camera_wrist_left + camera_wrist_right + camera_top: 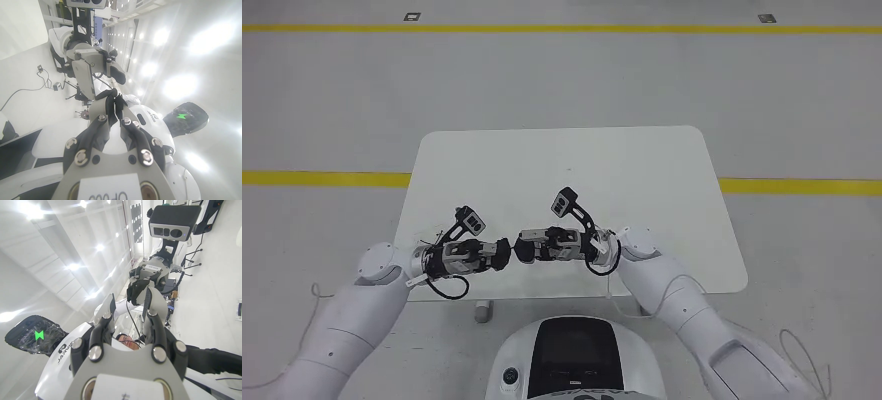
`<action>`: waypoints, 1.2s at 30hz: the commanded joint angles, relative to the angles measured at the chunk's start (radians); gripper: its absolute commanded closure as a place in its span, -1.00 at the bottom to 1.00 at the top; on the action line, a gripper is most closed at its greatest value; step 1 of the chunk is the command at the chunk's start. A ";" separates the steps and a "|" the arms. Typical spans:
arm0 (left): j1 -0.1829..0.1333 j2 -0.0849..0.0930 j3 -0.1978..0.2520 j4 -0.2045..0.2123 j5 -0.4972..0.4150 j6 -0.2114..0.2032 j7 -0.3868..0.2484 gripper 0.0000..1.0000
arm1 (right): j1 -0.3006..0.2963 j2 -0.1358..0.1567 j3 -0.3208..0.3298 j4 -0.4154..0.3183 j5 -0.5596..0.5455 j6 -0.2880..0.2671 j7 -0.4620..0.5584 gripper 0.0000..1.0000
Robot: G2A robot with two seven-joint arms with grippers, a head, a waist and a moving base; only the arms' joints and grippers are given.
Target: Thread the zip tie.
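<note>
Right hand (130,302) half open, left hand (114,97) pinching a thin, black zip tie (133,321).

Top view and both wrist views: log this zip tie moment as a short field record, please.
Left gripper: shut on the zip tie
Right gripper: open, tip to tip with the left gripper
Zip tie: thin black strand trailing from the left gripper, seemingly through the right gripper's opening
Place: above the table's near edge
Threaded: cannot tell
</note>
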 commanded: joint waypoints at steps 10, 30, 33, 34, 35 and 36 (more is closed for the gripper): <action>-0.012 -0.005 0.011 0.017 0.024 0.004 0.006 1.00 | -0.006 0.009 0.007 -0.026 -0.034 0.006 -0.009 0.62; -0.021 -0.009 0.012 0.035 0.074 -0.004 0.032 1.00 | -0.016 0.026 0.008 -0.080 -0.126 0.034 -0.068 0.78; -0.021 -0.010 0.011 0.039 0.082 -0.007 0.040 1.00 | -0.019 0.029 0.009 -0.088 -0.140 0.038 -0.077 0.82; -0.021 -0.010 0.011 0.039 0.082 -0.007 0.040 1.00 | -0.020 0.030 0.009 -0.090 -0.144 0.039 -0.079 0.84; -0.020 -0.010 0.011 0.041 0.083 -0.007 0.042 1.00 | -0.020 0.031 0.008 -0.092 -0.147 0.041 -0.082 0.84; -0.020 -0.010 0.010 0.042 0.085 -0.008 0.043 1.00 | -0.022 0.031 0.008 -0.095 -0.149 0.042 -0.084 0.84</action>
